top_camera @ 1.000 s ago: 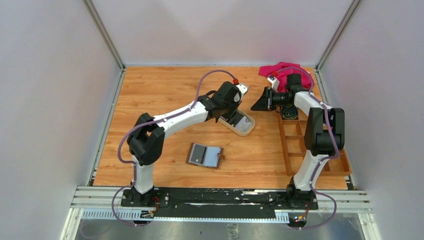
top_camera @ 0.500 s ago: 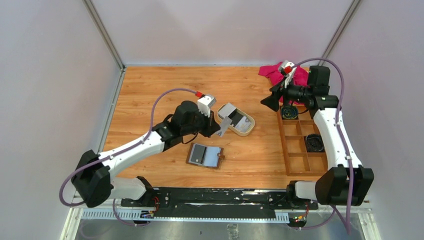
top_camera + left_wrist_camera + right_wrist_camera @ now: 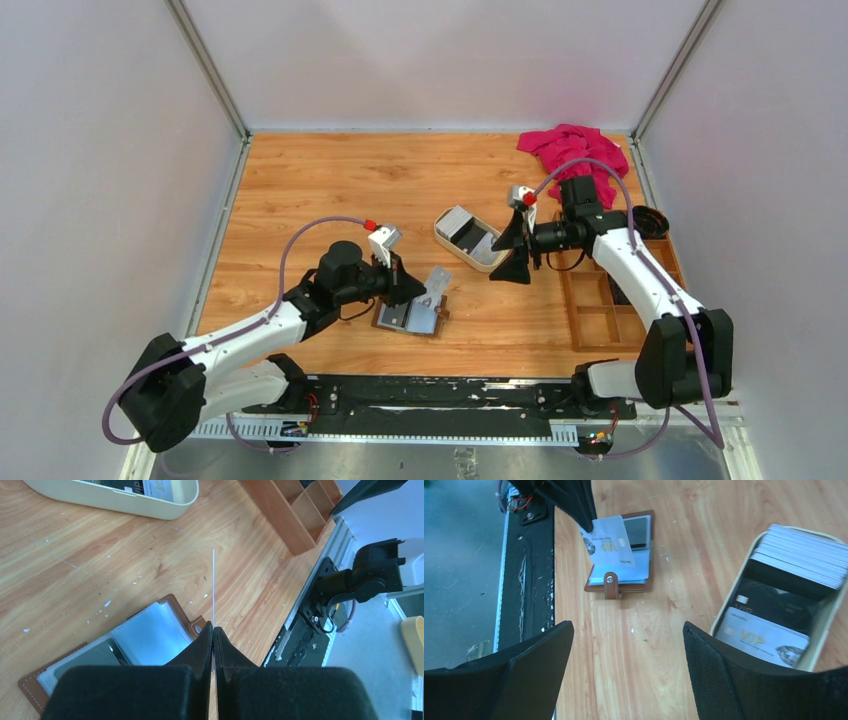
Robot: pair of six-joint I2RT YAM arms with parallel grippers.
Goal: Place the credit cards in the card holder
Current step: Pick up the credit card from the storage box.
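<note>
One left gripper (image 3: pixel 418 290) is closed on one thin grey credit card (image 3: pixel 611 542) and holds it tilted well above the one card holder (image 3: pixel 408 320). The holder is brown leather, lying unfolded, with greyish pockets. Right of the card holder, one cream oval tray (image 3: pixel 441 233) contains a white card stack (image 3: pixel 799 550), too tight to count, and two flat cards (image 3: pixel 760 636), partly cut off. Further right, the right gripper (image 3: pixel 512 252) is wide open and empty.
</note>
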